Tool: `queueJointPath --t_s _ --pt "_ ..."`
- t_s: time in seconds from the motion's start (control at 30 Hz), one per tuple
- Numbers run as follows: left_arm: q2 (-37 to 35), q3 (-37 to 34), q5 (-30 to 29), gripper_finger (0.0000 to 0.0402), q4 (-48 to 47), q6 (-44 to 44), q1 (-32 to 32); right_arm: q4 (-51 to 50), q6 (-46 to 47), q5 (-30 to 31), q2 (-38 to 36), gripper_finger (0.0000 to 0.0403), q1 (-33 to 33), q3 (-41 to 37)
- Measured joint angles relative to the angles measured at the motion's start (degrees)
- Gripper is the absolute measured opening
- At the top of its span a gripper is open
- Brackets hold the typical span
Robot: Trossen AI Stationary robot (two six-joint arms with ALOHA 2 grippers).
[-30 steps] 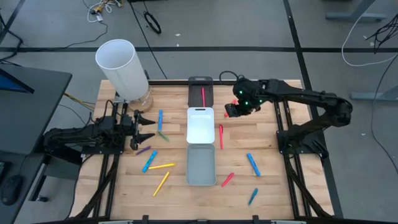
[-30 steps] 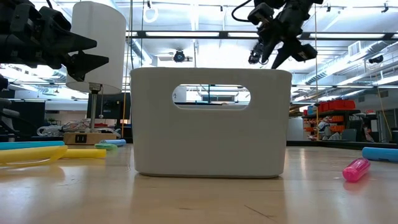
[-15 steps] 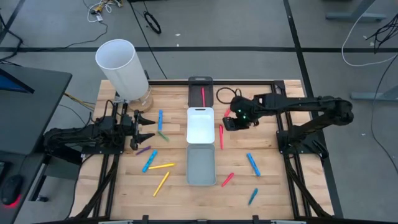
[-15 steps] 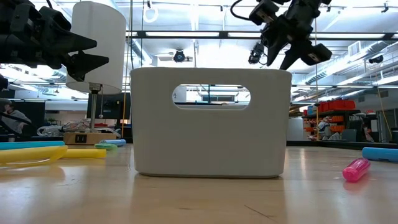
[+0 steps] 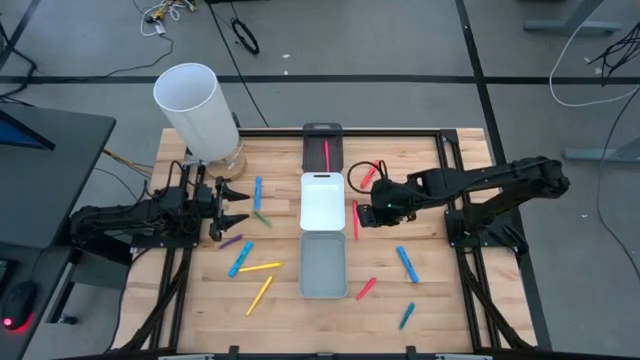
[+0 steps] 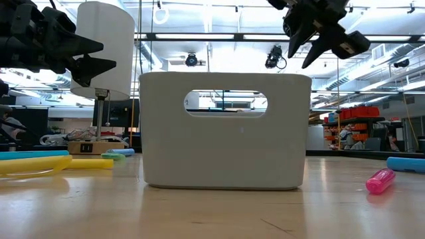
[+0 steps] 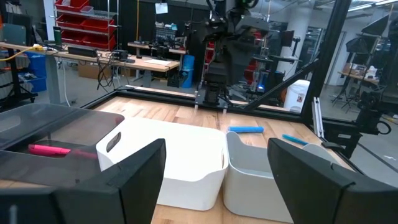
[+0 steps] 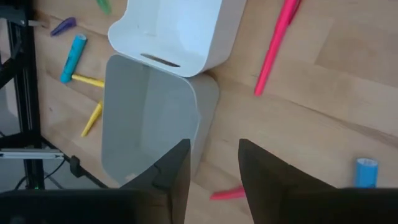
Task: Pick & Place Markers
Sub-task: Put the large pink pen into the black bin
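Note:
Several markers lie flat on the wooden table. A red marker [image 5: 355,220] [image 8: 277,46] lies beside the white tray [image 5: 322,200]. Other markers are a blue one [image 5: 407,263], a red one [image 5: 366,288] and yellow ones [image 5: 260,267] [image 5: 260,293]. Another red marker [image 5: 326,152] lies in the black tray [image 5: 322,135]. My right gripper [image 5: 368,213] [image 8: 214,168] [image 6: 312,50] hovers open, just right of the red marker beside the white tray. My left gripper [image 5: 243,207] [image 7: 217,174] waits open at the table's left, touching nothing.
The grey tray [image 5: 323,263] stands near of the white tray. The tall white cylinder [image 5: 195,110] stands at the far left corner. Blue [image 5: 257,190], green [image 5: 262,217] and purple [image 5: 231,241] markers lie in front of my left gripper. A black cable loop with a red marker [image 5: 372,175] lies behind my right gripper.
My right gripper has moved from beside the black tray toward the table's near edge and a little left. It now hovers next to the red marker by the white tray and has stayed open. No marker has moved.

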Motion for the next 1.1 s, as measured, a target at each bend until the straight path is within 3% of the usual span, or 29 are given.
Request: queueJointPath --t_s 0.47,1.1 --pt "0.0 0.0 0.0 0.0288 0.0 0.0 0.0 -0.5 2.1 8.1 5.2 0.0134 0.5 0.0" --pt "0.0 0.0 0.0 0.0288 0.0 0.0 0.0 -0.3 2.3 9.7 11.9 0.0134 -2.2 0.0"
